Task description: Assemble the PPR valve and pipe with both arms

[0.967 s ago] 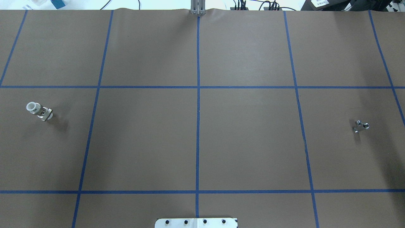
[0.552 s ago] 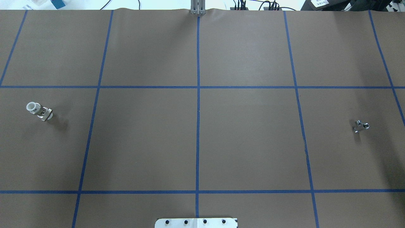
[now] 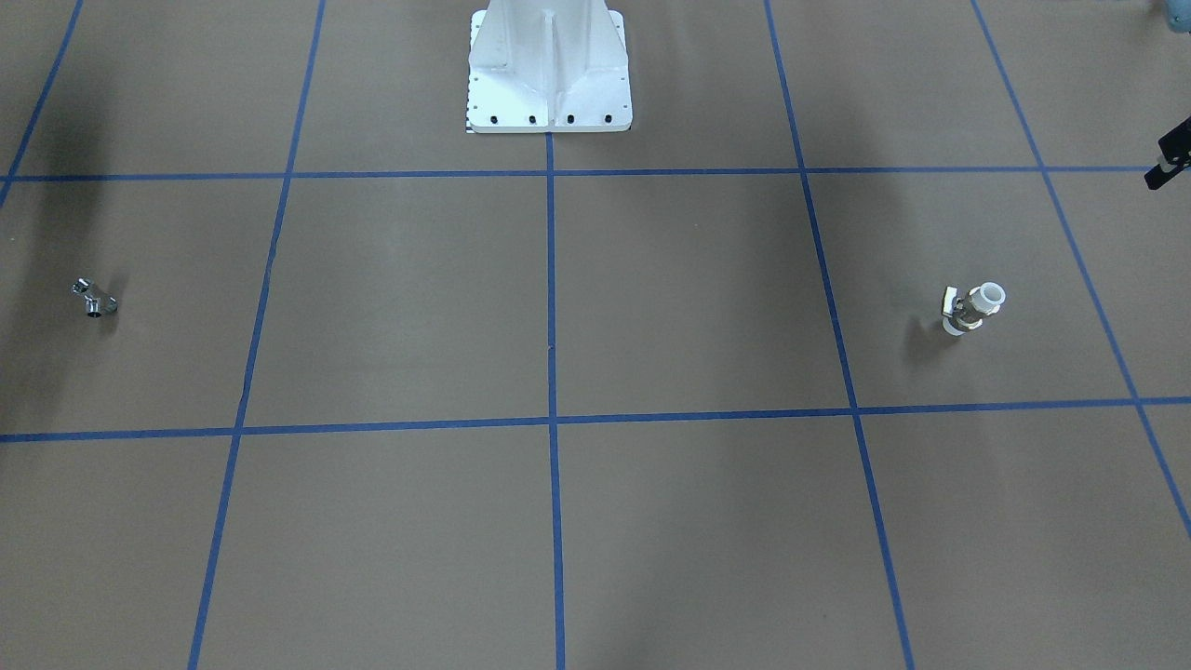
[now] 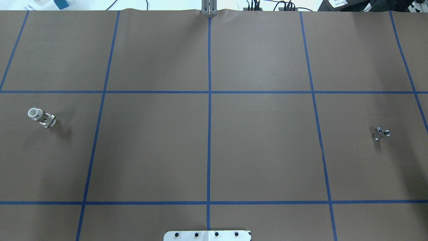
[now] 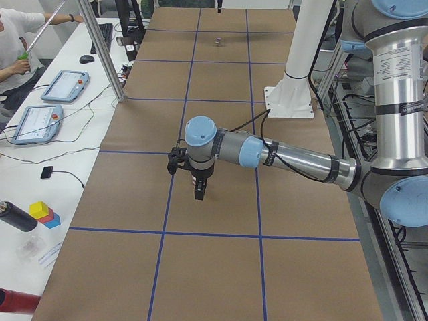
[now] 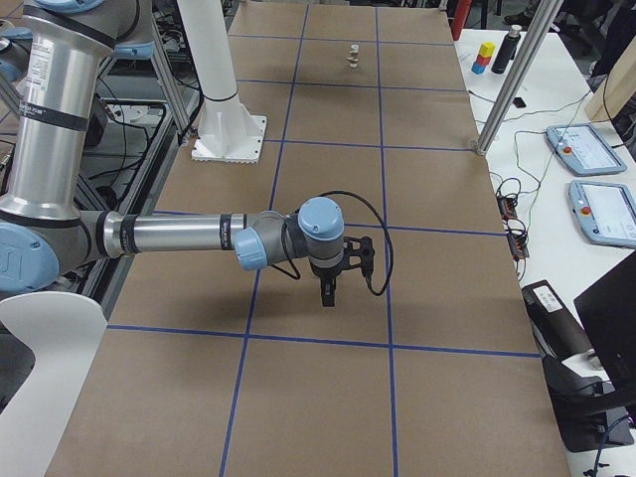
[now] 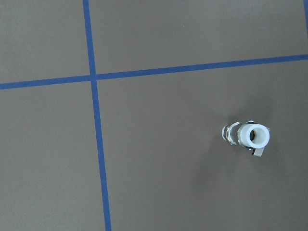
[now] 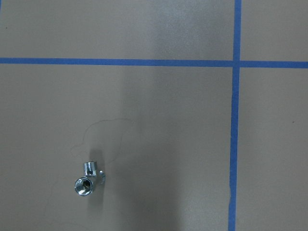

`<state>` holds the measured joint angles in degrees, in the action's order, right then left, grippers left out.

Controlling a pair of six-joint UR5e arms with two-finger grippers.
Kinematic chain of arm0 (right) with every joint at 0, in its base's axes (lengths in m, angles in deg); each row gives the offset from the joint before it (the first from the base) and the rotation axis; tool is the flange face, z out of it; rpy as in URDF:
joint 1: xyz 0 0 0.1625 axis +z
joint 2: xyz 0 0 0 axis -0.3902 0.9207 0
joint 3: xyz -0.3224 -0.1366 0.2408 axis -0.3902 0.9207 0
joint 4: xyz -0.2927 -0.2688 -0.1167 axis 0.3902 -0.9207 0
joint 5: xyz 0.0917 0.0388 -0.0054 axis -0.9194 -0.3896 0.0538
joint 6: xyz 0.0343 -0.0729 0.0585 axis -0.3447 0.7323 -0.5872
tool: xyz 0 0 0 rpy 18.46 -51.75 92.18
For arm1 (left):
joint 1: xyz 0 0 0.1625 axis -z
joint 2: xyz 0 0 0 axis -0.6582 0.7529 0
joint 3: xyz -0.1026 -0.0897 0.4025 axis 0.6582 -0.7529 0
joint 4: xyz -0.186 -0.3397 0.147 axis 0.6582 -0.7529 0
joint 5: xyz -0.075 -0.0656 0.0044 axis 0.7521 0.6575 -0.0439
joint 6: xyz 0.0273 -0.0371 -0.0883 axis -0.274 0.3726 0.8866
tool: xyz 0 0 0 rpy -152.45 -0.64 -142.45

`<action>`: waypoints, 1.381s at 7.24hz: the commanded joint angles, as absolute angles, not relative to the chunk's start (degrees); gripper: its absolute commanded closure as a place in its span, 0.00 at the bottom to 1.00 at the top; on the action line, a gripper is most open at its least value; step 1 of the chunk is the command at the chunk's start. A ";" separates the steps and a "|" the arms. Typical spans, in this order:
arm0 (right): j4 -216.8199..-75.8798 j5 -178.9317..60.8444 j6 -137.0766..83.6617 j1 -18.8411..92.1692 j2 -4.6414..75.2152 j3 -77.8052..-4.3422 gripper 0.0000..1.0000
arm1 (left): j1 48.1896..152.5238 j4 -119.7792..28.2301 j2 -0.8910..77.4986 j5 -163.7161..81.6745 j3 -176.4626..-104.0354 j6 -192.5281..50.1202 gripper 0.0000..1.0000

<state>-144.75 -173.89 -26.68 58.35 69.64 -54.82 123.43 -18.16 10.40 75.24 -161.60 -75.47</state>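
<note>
The PPR valve [image 4: 41, 117], white with a metal middle band, stands tilted on the brown table at my far left; it also shows in the front view [image 3: 970, 310] and the left wrist view [image 7: 246, 136], open end up. The chrome pipe [image 4: 381, 133] lies at my far right, also in the front view [image 3: 93, 300] and the right wrist view [image 8: 89, 178]. The left gripper [image 5: 198, 190] hangs above the table near the valve. The right gripper [image 6: 329, 293] hangs above the pipe's area. I cannot tell whether either is open or shut. Both are empty-looking and apart from the parts.
The white pedestal base [image 3: 549, 84] stands at the table's robot side. Blue tape lines [image 4: 209, 134] divide the table into squares. Metal posts [image 5: 100, 47] and a side bench with tablets [image 6: 596, 149] run along the far edge.
</note>
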 commanded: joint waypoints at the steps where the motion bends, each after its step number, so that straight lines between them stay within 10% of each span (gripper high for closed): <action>1: -144.84 -173.66 -26.73 58.07 69.63 -54.26 0.00 | 118.28 -24.62 11.59 74.56 -161.78 -70.48 0.00; 10: -144.84 -174.01 -26.82 57.63 69.19 -53.99 0.00 | 101.37 -27.05 22.93 65.24 -151.06 -55.52 0.01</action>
<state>-144.81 -173.94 -26.75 57.69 69.19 -53.99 101.50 -26.92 23.03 64.56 -152.18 -55.56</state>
